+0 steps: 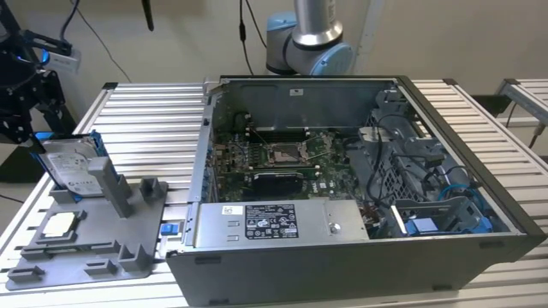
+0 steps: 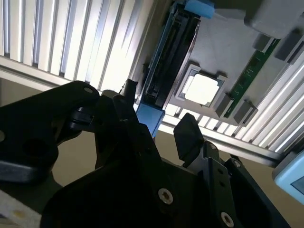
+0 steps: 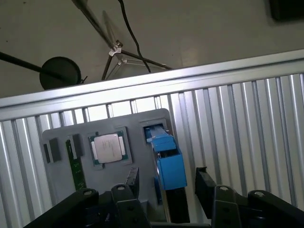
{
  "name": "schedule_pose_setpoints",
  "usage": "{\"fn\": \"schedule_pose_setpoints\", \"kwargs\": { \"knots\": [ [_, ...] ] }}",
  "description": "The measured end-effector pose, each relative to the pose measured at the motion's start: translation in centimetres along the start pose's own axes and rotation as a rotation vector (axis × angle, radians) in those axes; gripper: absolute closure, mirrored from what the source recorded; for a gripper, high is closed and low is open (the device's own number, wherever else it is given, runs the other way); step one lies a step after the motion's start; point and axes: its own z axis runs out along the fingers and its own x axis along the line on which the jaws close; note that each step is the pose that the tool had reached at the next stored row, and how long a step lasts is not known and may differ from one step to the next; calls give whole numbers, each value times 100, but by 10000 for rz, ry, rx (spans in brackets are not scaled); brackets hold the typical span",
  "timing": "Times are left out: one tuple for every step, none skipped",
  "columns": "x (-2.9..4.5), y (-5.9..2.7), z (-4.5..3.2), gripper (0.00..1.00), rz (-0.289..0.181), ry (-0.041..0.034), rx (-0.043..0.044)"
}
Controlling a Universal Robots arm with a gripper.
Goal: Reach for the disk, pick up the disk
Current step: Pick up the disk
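The disk [image 1: 73,165] is a silver-grey drive with a white label and blue rails. It stands tilted on edge in a slot of the grey holder [image 1: 94,260] at the exterior view's left. My black gripper [image 1: 33,136] hangs just at its upper end. In the first wrist view the disk's blue rail [image 3: 167,166] lies between the two fingers [image 3: 204,183] of my gripper [image 3: 168,183], which is open. The second wrist view shows the disk [image 2: 166,71] edge-on, with my gripper [image 2: 159,121] straddling its blue end and gaps on both sides.
A white-topped square chip [image 3: 108,148] and a green memory stick [image 3: 76,164] sit in the same holder beside the disk. An open computer case [image 1: 342,192] fills the middle of the slatted aluminium table [image 1: 145,115]. The table edge [image 3: 142,83] runs close beside the holder.
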Motion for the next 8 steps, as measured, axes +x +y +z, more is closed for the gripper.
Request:
{"fn": "schedule_pose_setpoints", "kwargs": {
  "knots": [
    [0,0,14,0,-55,1,1],
    [0,1,28,0,-124,3,1],
    [1,4,43,0,-188,4,0],
    [1,11,58,0,-231,6,-1],
    [2,22,74,0,-240,10,-2],
    [2,31,93,0,-241,13,0],
    [0,39,111,0,-241,16,0],
    [0,43,129,0,-246,17,1]
  ]
}}
